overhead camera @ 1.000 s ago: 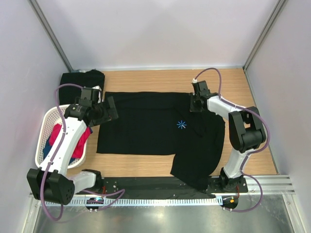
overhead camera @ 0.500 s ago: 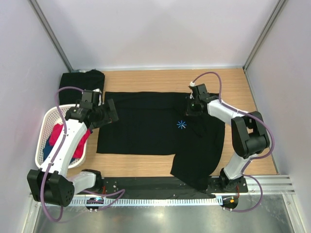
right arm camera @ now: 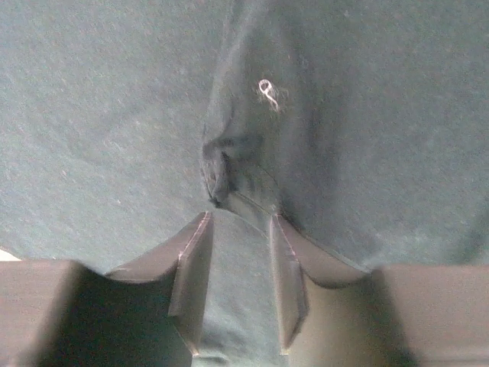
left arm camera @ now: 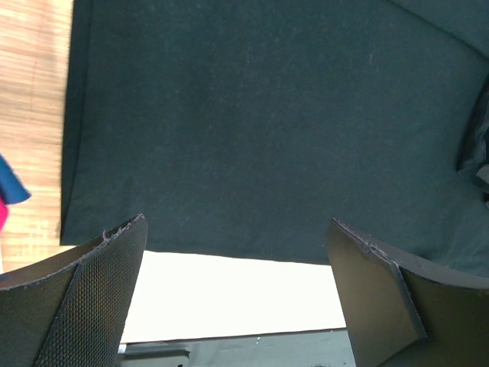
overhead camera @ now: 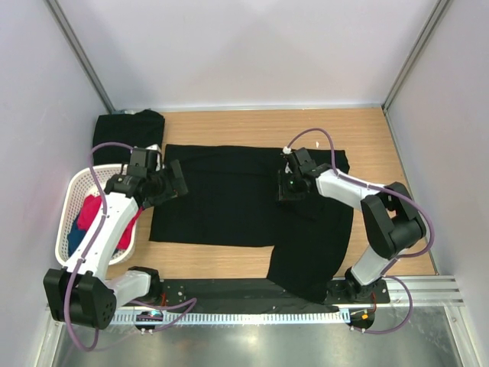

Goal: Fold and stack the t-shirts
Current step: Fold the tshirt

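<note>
A black t-shirt (overhead camera: pixel 221 206) lies spread over the wooden table, its right part drawn over toward the middle. One corner hangs past the near edge (overhead camera: pixel 306 271). My right gripper (overhead camera: pixel 286 187) rests low on the shirt's middle. In the right wrist view it (right arm camera: pixel 238 222) is open a little, with a ridge of black cloth (right arm camera: pixel 229 160) lying loose between and ahead of the fingers. My left gripper (overhead camera: pixel 174 177) hovers over the shirt's left edge, wide open (left arm camera: pixel 237 237) and holding nothing. A second black t-shirt (overhead camera: pixel 128 126) sits folded at the back left.
A white mesh basket (overhead camera: pixel 72 191) stands at the left edge with red-pink and blue garments (overhead camera: pixel 95 218) inside. Grey walls close in on the left, right and back. A black rail (overhead camera: pixel 244 290) runs along the near edge.
My right gripper slid leftward across the shirt, dragging cloth over the blue star mark, and its jaws have parted. The left gripper barely shifted.
</note>
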{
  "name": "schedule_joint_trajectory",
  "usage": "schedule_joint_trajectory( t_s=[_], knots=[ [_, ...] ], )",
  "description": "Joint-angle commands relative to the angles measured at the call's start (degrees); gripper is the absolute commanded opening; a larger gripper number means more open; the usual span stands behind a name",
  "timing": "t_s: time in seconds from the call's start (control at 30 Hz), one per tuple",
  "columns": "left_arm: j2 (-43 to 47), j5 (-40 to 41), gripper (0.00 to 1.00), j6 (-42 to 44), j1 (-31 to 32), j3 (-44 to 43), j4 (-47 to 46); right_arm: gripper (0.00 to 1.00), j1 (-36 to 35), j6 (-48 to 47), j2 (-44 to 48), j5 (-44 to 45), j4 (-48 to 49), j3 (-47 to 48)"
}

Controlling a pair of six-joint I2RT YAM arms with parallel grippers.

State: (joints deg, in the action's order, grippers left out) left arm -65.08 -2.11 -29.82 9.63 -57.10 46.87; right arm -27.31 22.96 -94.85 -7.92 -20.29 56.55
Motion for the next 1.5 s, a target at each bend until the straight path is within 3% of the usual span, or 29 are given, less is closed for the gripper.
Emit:
schedule_joint_trajectory(
  t_s=[0.0, 0.1, 0.23, 0.3, 0.43, 0.47, 0.67, 0.9, 0.97, 1.17, 1.3, 1.47],
  knots=[
    [0.7, -2.4, 1.0, -0.6, -0.2, 1.0, -3.4, 0.44, -0.3, 0.3, 4.1, -0.5, -2.1, 1.7],
    [0.5, -3.7, 1.0, -1.3, -0.1, 2.1, -4.8, 0.59, -0.3, 1.7, 5.5, -1.5, -4.3, 4.9],
    [-0.4, -7.6, 1.0, -3.4, 0.1, 3.7, -8.3, 0.6, -0.1, 2.9, 6.6, 5.2, -9.6, 10.0],
    [-1.4, -8.8, 1.0, -5.1, 1.0, 4.6, -12.2, 0.6, 0.9, 3.1, 7.1, 12.9, -12.5, 10.3],
    [-6.4, -7.7, 0.98, -9.4, 7.1, 2.6, -19.0, 0.58, 5.6, 7.6, 9.4, 17.9, -12.0, 5.3],
    [-7.9, -6.7, 0.97, -9.7, 11.2, 1.5, -20.4, 0.58, 6.6, 8.4, 9.9, 18.4, -11.2, 3.8],
    [-22.6, -2.6, 0.86, -12.4, 24.2, -10.2, -24.3, 0.55, 14.0, 9.1, 5.9, 16.8, -3.0, -2.7],
    [-36.9, -2.5, 0.75, -14.1, 31.8, -22.2, -26.9, 0.56, 16.7, 6.7, 0.6, 19.9, -1.9, -1.6],
    [-39.4, -2.5, 0.68, -14.2, 32.7, -25.0, -27.5, 0.56, 17.6, 7.4, -0.5, 20.2, -1.7, -1.6],
    [-47.2, -1.0, 0.6, -15.6, 35.0, -29.5, -27.9, 0.56, 19.2, 7.6, -2.2, 21.0, -0.6, -2.1],
    [-50.9, -1.0, 0.42, -16.8, 36.7, -32.4, -28.9, 0.55, 20.2, 6.5, -2.0, 20.8, 0.0, -3.2],
    [-54.7, 1.2, 0.34, -17.5, 39.0, -37.0, -28.9, 0.54, 20.3, 5.6, -2.2, 18.5, 1.0, -3.4]
  ],
)
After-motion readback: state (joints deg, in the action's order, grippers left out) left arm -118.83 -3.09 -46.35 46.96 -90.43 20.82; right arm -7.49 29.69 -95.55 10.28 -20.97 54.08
